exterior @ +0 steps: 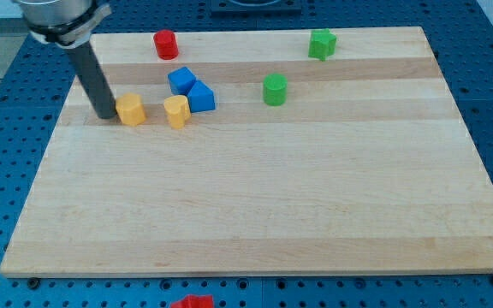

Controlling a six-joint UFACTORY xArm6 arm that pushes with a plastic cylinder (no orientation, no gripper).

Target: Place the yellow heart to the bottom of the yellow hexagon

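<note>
The yellow hexagon (131, 109) sits at the board's upper left. The yellow heart (176, 111) sits a short gap to its right, at about the same height in the view. My tip (106, 115) stands right against the hexagon's left side, on the side away from the heart. The dark rod rises from it toward the view's top left.
Two blue blocks (181, 81) (201, 97) lie touching each other just above and right of the heart. A red cylinder (165, 44) is near the top edge. A green cylinder (274, 89) and a green star (321, 44) lie to the right.
</note>
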